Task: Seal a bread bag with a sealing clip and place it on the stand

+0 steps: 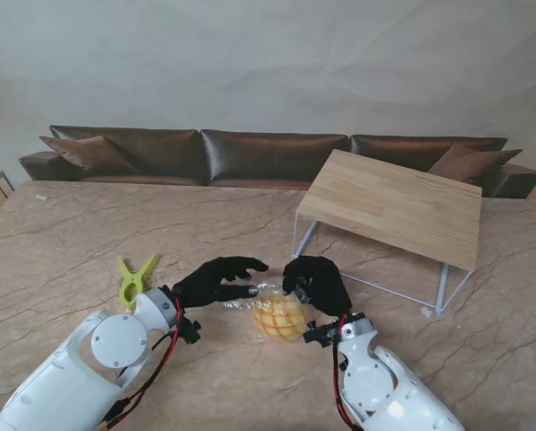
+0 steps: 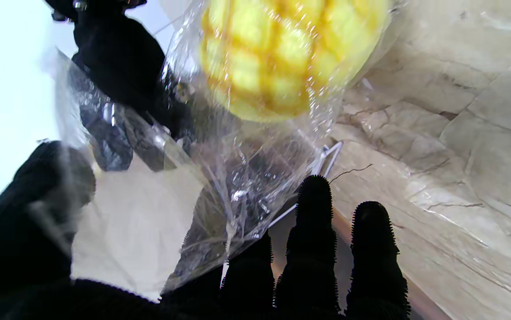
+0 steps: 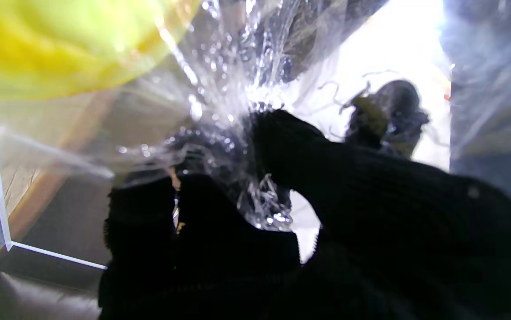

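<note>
Right hand [image 1: 318, 281] fingers were clenched on the bread bag [image 1: 276, 312]; left hand [image 1: 215, 280] fingers were closing on its open end above the desk [image 1: 61, 251].

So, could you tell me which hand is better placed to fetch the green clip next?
The left hand: the clip lies just beside its wrist, while the right hand pinches the bag on the far side.
</note>
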### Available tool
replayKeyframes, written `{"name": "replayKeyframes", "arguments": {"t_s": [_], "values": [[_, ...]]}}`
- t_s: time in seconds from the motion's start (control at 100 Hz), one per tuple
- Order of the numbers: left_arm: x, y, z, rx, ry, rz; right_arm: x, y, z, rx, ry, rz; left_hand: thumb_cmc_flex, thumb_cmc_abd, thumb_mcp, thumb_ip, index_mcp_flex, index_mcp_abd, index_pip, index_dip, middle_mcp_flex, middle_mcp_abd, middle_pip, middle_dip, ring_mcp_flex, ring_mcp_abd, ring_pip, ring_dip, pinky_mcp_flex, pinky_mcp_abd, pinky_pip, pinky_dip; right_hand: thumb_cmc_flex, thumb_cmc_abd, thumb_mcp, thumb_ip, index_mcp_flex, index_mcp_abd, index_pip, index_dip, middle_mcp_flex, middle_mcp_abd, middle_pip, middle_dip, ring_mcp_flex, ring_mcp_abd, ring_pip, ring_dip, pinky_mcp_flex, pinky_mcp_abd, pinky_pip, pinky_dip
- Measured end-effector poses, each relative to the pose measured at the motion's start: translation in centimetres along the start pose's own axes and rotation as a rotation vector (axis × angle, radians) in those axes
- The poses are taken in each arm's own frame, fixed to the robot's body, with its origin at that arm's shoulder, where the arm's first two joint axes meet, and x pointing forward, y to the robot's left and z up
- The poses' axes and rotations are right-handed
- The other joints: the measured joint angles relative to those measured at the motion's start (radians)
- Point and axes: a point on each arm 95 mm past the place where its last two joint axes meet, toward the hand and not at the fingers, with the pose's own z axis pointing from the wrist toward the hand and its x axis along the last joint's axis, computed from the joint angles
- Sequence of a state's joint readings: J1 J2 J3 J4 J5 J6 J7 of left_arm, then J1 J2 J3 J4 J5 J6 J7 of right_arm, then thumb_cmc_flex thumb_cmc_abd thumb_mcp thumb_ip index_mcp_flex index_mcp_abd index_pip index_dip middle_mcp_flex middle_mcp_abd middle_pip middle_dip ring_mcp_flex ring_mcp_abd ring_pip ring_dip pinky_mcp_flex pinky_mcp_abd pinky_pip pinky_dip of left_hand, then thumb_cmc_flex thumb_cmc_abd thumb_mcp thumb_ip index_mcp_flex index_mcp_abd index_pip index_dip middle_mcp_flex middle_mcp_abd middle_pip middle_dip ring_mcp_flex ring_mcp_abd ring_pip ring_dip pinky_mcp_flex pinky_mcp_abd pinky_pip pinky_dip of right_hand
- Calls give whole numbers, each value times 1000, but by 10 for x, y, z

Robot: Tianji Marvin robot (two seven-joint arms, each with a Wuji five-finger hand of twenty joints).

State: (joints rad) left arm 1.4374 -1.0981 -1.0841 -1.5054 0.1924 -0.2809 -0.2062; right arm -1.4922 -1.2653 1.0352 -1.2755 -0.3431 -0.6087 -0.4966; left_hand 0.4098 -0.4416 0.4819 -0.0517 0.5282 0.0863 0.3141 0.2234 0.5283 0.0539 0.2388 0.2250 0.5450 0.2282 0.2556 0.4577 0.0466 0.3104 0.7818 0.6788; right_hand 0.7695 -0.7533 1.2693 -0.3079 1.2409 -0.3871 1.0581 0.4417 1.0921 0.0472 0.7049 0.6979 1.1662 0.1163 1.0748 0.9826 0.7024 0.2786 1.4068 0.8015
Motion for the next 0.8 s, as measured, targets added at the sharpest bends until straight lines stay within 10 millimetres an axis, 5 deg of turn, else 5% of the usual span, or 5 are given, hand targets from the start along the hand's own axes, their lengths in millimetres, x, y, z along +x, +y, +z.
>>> {"name": "replayKeyframes", "arguments": {"t_s": [0.23, 0.36, 0.45, 0.65, 0.8], "values": [[-7, 9, 0, 0, -21, 111, 1, -1, 0, 3, 0, 3, 48, -117, 326, -30, 47, -15, 62, 49, 195, -52, 194, 235, 121, -19, 128, 132, 51, 0, 42, 14, 0, 0, 0, 0, 0, 0, 0, 0, 0, 0, 0, 1, 0, 0, 0, 7, 0, -7, 0, 1], [-10, 15, 1, 10, -27, 52, 1, -1, -1, 1, 2, 4, 144, -122, 354, -90, 111, -65, 112, 72, 318, -115, 286, 556, 180, -19, 203, 251, 66, 2, 83, 14, 0, 0, 0, 0, 0, 0, 0, 0, 0, 0, 0, 5, 0, 0, 0, 7, 0, -7, -6, 12], [-11, 19, 3, 28, -29, 43, 2, -1, -2, 0, 1, 6, 259, -119, 318, -93, 182, -150, 281, 100, 457, -153, 228, 759, 207, -19, 257, 317, 69, 8, 113, 14, 0, 0, 0, 0, 0, 0, 0, 0, 0, 0, 0, 5, 0, 0, 0, 9, 0, -8, -7, 12], [-12, 24, 6, 69, -31, 10, 6, 4, -5, 34, 2, -56, 338, -104, 316, -117, 216, -254, 594, 147, 592, -172, 203, 763, 291, -17, 353, 361, 125, 9, 230, 73, 0, -40, 42, -2, 0, 0, -57, -20, 0, -2, 0, -37, -40, 0, -126, -44, -34, -18, -61, 7], [-13, 25, 6, 149, -29, 25, 18, 26, -11, 147, -50, -147, 338, -105, 347, -117, 228, -261, 620, 174, 631, -170, 203, 714, 341, -16, 391, 370, 167, 10, 279, 77, -130, -101, 148, 15, -206, 0, -169, -162, -168, -99, -70, -178, -244, -24, -456, -190, -210, -45, -226, -25]]}}
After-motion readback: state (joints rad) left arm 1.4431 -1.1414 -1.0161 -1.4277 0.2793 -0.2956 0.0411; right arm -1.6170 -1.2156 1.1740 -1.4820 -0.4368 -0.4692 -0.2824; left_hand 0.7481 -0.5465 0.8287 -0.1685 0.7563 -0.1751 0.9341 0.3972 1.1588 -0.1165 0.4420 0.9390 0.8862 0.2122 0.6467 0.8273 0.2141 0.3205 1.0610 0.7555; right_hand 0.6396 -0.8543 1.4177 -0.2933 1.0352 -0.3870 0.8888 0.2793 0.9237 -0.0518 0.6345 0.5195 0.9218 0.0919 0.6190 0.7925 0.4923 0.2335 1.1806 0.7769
